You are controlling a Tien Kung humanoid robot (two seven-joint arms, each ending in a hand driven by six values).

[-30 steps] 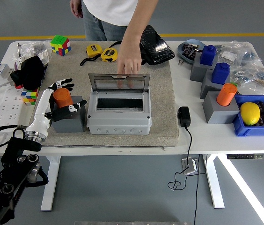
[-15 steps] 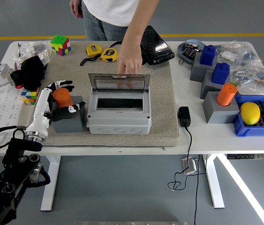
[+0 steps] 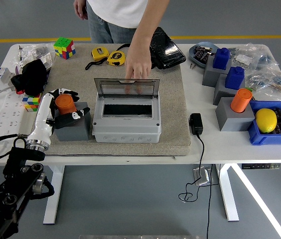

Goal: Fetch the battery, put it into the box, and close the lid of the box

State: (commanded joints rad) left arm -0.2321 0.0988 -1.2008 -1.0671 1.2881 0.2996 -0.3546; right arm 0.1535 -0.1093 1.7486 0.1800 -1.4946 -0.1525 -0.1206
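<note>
Head view
My left hand [image 3: 63, 105]: it reached in from the near left, and my fingers [image 3: 70, 92] were curled around the orange cylindrical battery [image 3: 66, 104], thumb on its near side.
Battery: it stood upright in the grey block holder [image 3: 73, 127], at the left edge of the beige mat [image 3: 175, 117], just left of the box.
Grey plastic box [image 3: 126, 123]: it sat in the middle of the mat, its clear hinged lid [image 3: 126, 87] raised upright at the far side.
Person's hand [image 3: 138, 64]: it came from the far side, fingertips behind the raised lid, seen through it.
White table [image 3: 230, 144]: a second orange battery [image 3: 240, 100] stood well to the right.
</note>
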